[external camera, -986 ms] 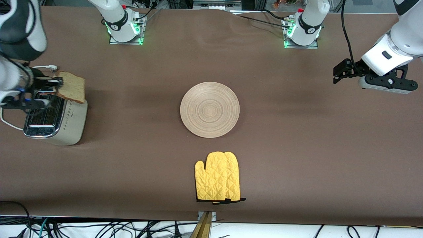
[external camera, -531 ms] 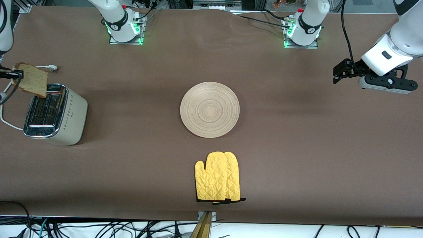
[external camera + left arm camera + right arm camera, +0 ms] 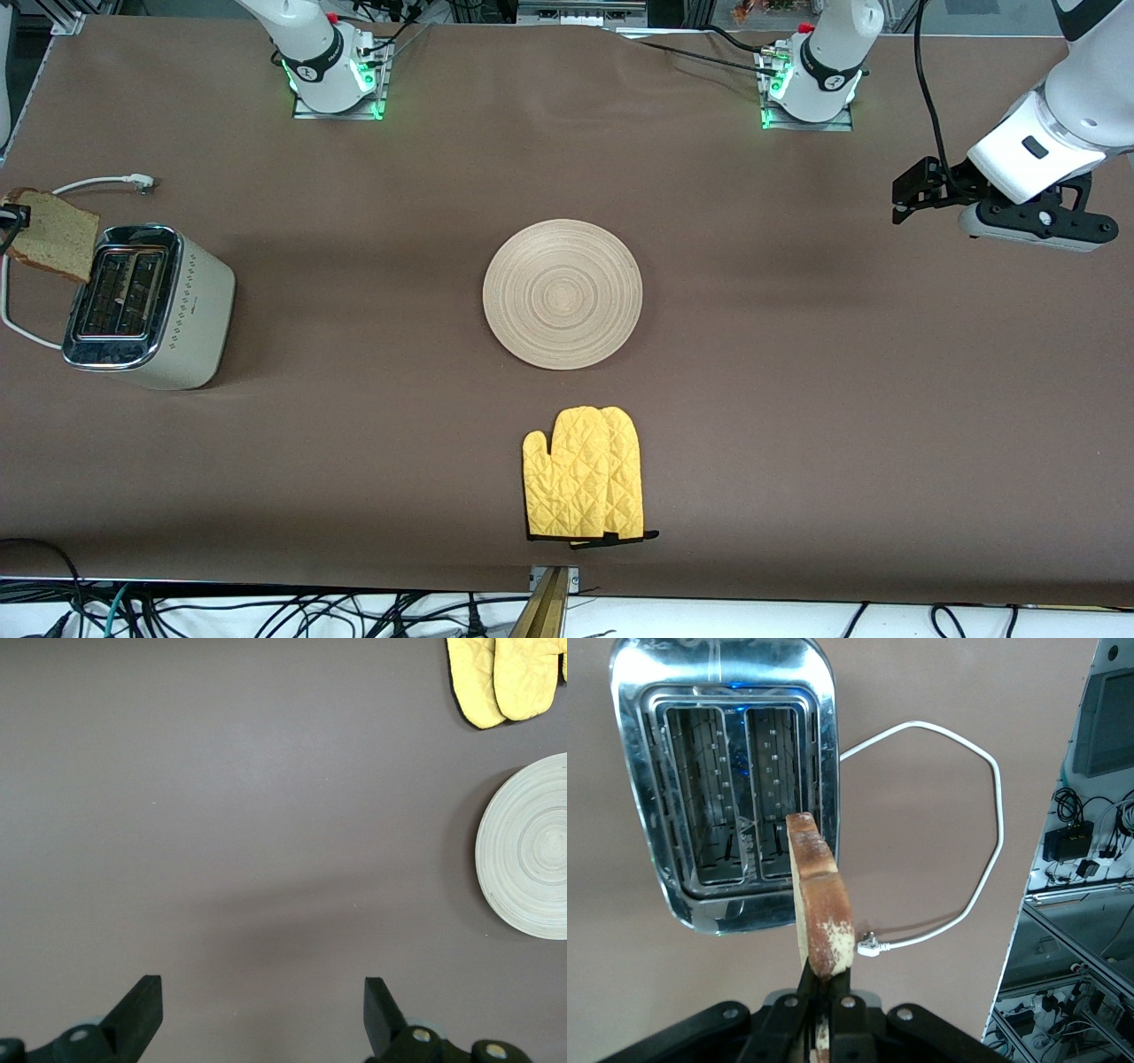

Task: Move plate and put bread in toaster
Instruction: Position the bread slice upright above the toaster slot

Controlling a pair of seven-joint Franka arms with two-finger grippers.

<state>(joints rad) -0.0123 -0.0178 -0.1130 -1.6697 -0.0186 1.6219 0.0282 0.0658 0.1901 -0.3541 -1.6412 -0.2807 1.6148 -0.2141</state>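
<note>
Bread (image 3: 51,237): one square-ish slice, light brown and speckled, with a darker crust. It is off the bench, in the air just beside the toaster (image 3: 151,306) at the right arm's end, not in a slot. The right wrist view shows the slice (image 3: 819,904) edge-on, pinched at its lower edge by the right gripper (image 3: 819,1014), with the toaster's (image 3: 726,780) two chrome-rimmed slots open beneath it; both slots hold nothing. The white cord (image 3: 957,824) loops on the bench beside the toaster.

Plate (image 3: 563,293): round, pale wood, ringed grooves, flat on the brown bench (image 3: 797,399) at mid-length. A yellow quilted oven mitt (image 3: 585,474) lies nearer the front camera than the plate, apart from it.

The left gripper (image 3: 912,190) hangs over the left arm's end of the bench, waiting. Only the left wrist view shows its fingers (image 3: 142,1010) spread wide on nothing.
</note>
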